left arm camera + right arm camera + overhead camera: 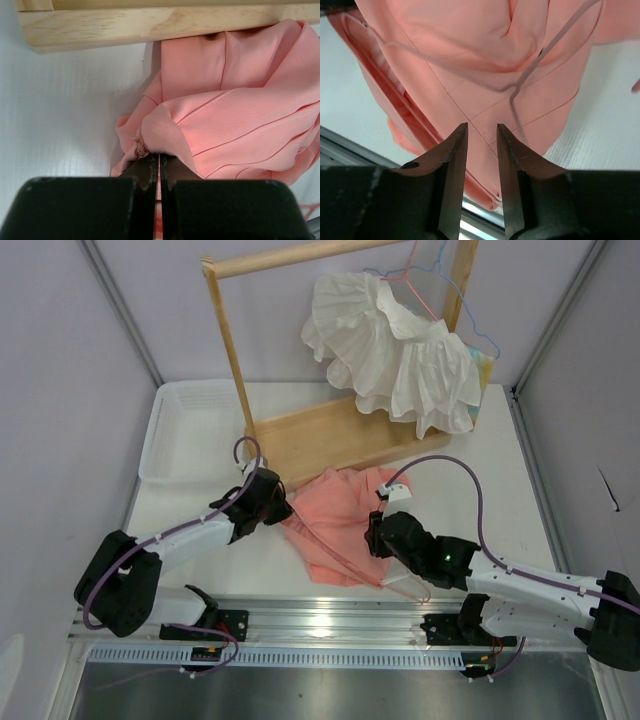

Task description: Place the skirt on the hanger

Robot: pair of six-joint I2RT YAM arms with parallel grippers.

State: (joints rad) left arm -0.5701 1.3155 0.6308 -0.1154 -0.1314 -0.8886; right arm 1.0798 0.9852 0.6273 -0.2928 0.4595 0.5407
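The skirt [335,520] lies crumpled on the table [500,470], between the 2 arms. Its far edge touches the base of the wooden rack [330,435]. The hanger [555,47] rests mostly on top of it, a thin pale-pink wire crossing the cloth toward the near right.

The left gripper [159,160] is clenched on a small bunched fold at the skirt's left edge, with pink cloth pressed between its fingers. The right gripper [482,127] hovers over the skirt's near right part. Its jaws stand a narrow gap apart with nothing between them, and the bent end of the wire lies just beyond the tips.

Only one end of the hanger is inside the skirt's waist, at the left gripper, so the threading is not yet done.

Several things could go wrong from here:
- The left pinch holds only a little gathered cloth, so a lift or pull could let the fold slide out.
- The wire is thin and lies flat on soft fabric, so the right jaws could close on cloth along with it, or miss it and push it aside.
- Dragging the skirt far could catch it on the rack base.
- A high lift far and to the right could brush the white ruffled garment [400,350] hanging on the rack.
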